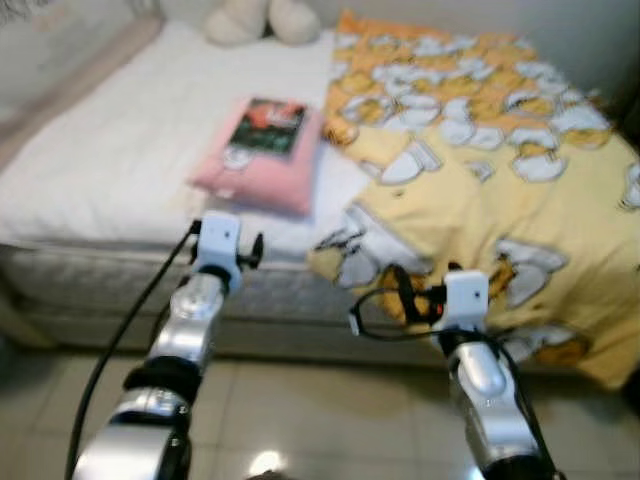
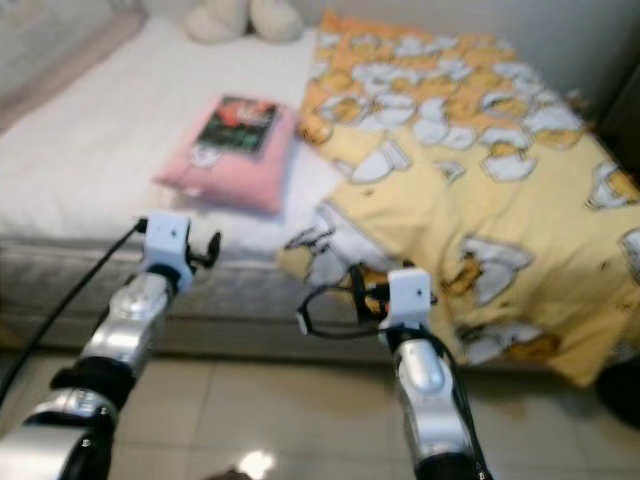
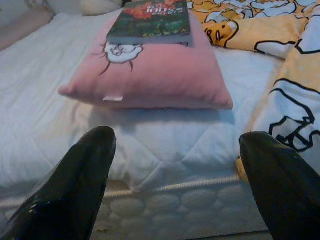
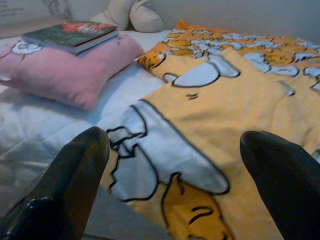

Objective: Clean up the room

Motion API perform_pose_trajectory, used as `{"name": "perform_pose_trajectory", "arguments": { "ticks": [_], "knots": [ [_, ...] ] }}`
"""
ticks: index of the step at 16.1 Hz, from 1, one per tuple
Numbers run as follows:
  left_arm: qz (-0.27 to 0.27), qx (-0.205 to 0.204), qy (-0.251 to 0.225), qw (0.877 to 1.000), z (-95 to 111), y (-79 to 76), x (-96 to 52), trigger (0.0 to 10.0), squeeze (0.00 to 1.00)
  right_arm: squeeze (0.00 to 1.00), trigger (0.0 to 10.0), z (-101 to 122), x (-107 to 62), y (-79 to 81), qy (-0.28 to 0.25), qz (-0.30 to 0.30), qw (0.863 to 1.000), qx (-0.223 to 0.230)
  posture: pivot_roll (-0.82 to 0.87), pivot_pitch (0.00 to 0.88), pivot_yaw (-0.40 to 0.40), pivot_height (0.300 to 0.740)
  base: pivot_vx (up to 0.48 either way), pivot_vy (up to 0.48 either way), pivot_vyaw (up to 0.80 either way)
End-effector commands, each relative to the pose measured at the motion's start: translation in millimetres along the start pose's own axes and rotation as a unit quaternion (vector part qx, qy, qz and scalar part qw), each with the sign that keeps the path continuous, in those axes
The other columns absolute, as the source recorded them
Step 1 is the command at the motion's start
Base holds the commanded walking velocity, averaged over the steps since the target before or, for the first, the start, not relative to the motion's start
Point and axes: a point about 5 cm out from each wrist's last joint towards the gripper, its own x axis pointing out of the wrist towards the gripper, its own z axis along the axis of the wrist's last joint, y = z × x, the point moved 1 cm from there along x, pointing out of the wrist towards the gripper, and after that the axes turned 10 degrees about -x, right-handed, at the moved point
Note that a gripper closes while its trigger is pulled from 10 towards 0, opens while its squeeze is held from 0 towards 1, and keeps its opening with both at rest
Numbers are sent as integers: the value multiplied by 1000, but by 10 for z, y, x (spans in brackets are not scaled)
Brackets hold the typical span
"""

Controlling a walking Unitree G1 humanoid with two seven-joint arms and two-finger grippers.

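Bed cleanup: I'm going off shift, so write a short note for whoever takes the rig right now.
Left gripper: open, empty, held in front of the bed edge, facing the pink pillow.
Right gripper: open, empty, at the near edge of the yellow blanket.
Things: a book lies on the pillow, on the white mattress. The blanket is rumpled over the robot's right half of the bed. A plush toy sits at the far end.
Done: nothing visibly tidied.
Left: probably remove the book, place the pillow, straighten the blanket.
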Motion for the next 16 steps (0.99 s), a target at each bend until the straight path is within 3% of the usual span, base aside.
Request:
{"name": "perform_pose_trajectory", "arguments": {
  "ticks": [1,10,16],
  "knots": [
    [1,-5,-21,1000,91,-25,25,10000,0,0,10000,20,5,-32,-5,-8,1000,-3,21,0,26,740,458,0,0],
    [11,-26,-49,998,185,-41,53,10000,0,0,10000,22,12,-50,-3,-2,1000,-13,26,0,16,740,456,0,0],
    [-6,-18,-62,998,250,-107,77,10000,0,0,10000,7,16,-58,0,-2,1000,-14,22,0,21,740,456,0,0]
  ]
}}
